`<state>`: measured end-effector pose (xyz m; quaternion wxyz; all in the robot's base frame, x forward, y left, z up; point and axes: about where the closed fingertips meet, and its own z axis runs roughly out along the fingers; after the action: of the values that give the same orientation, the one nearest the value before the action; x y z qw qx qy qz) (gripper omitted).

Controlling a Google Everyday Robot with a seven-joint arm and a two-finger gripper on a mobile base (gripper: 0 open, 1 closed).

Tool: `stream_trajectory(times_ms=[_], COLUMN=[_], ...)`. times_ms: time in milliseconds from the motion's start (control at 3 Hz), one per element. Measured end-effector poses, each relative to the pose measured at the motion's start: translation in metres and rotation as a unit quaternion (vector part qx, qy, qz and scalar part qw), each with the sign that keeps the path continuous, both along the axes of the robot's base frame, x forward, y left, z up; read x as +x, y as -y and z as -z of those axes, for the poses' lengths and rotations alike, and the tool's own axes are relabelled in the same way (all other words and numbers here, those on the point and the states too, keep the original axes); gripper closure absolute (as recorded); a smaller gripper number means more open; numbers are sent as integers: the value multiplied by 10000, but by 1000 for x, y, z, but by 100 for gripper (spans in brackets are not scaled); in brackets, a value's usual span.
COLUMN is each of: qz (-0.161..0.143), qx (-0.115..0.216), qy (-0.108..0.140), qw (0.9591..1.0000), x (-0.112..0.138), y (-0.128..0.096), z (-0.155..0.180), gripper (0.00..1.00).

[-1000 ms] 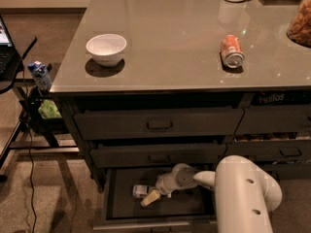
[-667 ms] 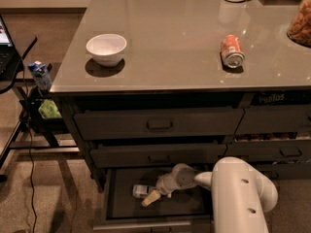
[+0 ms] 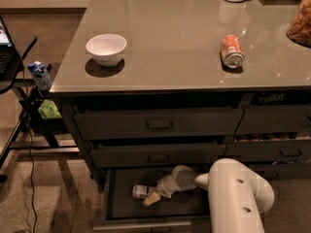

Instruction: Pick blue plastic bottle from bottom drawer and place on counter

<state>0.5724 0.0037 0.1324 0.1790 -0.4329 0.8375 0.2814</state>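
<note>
Claw (image 3: pixel 151 198) unmoved — beside blue plastic bottle (image 3: pixel 140 191) in bottom drawer (image 3: pixel 122 204).

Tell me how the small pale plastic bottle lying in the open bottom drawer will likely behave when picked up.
The small pale plastic bottle lies on its side on the floor of the dark grey drawer, so a nudge would probably roll it. It looks small, so likely light. The pincer sits in the drawer beside it; contact might shove it.
</note>
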Motion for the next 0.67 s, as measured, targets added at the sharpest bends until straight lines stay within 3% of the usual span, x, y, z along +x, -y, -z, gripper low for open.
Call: stream_trajectory(times_ms=[667], qz=[0], qx=[0], qy=[0], qw=[10000], x=[0], y=[0], z=[0], gripper=[67])
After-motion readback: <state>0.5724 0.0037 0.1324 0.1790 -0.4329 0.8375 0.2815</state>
